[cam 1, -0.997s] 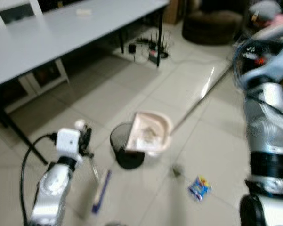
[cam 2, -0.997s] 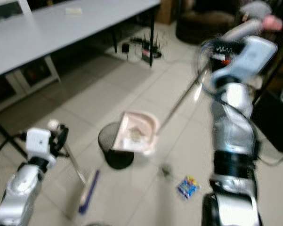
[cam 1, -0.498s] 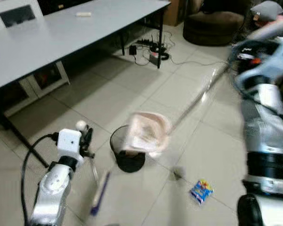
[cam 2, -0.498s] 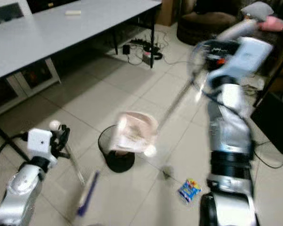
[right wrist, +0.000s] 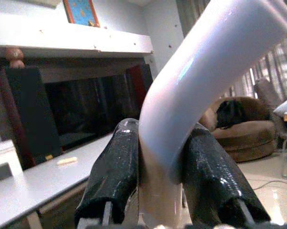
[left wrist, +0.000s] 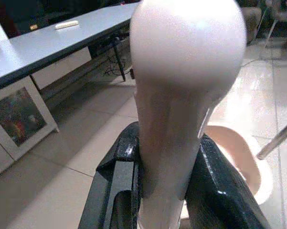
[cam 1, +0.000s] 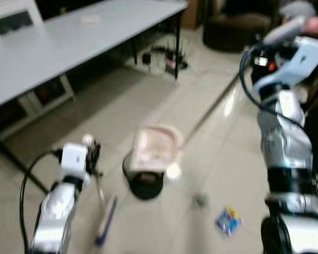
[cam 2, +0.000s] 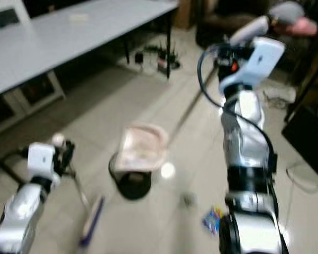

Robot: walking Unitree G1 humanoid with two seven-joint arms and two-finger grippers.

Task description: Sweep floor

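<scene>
While tilted: 1 dustpan [cam 1: 156, 148], 1 bin [cam 1: 144, 182].

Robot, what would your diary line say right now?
left claw: shut on broom handle | right claw: shut on dustpan handle | dustpan: tipped over black bin | wrapper: on floor

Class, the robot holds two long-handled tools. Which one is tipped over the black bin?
The pink dustpan, on the handle in the right gripper, sits tilted above the black bin. The broom in the left gripper reaches the floor beside it.
</scene>
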